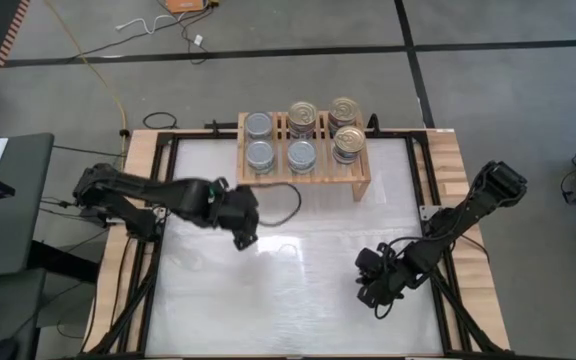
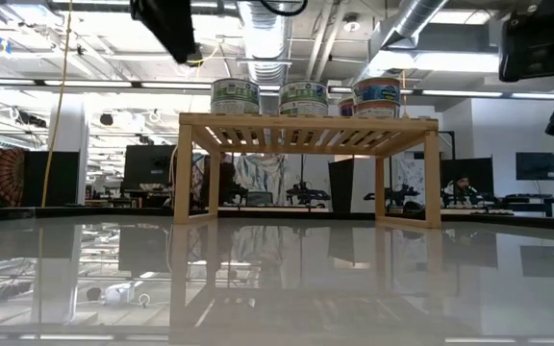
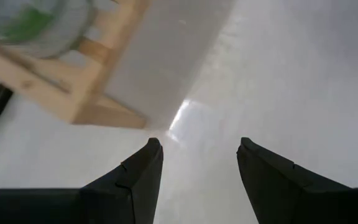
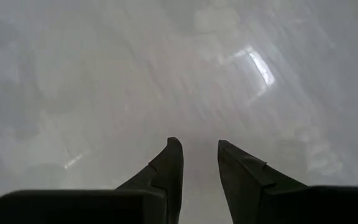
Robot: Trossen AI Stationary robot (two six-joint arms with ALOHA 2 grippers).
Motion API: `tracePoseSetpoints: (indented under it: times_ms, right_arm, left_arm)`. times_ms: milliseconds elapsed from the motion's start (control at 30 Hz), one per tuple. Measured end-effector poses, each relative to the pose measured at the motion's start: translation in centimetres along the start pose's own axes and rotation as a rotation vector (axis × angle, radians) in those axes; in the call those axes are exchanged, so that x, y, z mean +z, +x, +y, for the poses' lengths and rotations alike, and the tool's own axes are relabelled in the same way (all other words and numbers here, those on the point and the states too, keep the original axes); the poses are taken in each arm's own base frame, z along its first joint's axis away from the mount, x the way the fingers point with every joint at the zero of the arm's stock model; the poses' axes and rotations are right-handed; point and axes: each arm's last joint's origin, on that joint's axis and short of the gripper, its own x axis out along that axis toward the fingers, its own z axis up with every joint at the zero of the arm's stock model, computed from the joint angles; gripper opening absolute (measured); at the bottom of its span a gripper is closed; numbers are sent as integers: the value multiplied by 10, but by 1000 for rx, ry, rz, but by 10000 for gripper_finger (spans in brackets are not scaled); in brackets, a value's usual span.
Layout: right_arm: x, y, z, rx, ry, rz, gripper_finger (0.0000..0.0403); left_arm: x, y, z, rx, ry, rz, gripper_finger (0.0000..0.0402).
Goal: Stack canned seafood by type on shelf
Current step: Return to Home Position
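Six tin tops show on the shelf (image 1: 361, 178) from above: three plain silver toward its left end, three gold toward its right. All the canned seafood (image 1: 302, 155) in view sits on the shelf and none lies on the table in front of it, so the sorting looks finished. The left gripper (image 3: 197, 146) hangs just in front of the shelf's left front leg, fingers spread wide and empty. The right gripper (image 4: 194, 144) is well in front of the shelf's right end, fingers narrowly parted, holding nothing.

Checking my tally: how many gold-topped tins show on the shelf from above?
3 gold-topped tins: middle column rear, right column rear, right column front. Tins stacked beneath may be hidden.
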Motion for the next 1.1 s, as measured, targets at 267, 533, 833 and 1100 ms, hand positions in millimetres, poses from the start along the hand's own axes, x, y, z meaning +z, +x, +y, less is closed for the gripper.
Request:
tracePoseSetpoints:
  times_ms: [267, 533, 833, 1100]
  right_arm:
    - [6, 1, 2, 33, -86, -25, 126]
    - [28, 6, 2, 81, -102, -93, 126]
    - [49, 10, -1, 109, -36, -154, 126]
    - [60, 12, -5, 117, 11, -185, 126]
  left_arm:
    - [-64, 28, -27, -116, 111, -197, 199]
    - [-129, 61, 0, -472, 292, -586, 199]
    - [-171, 106, 60, -588, 232, -819, 199]
    - [-194, 112, 81, -577, 170, -923, 199]
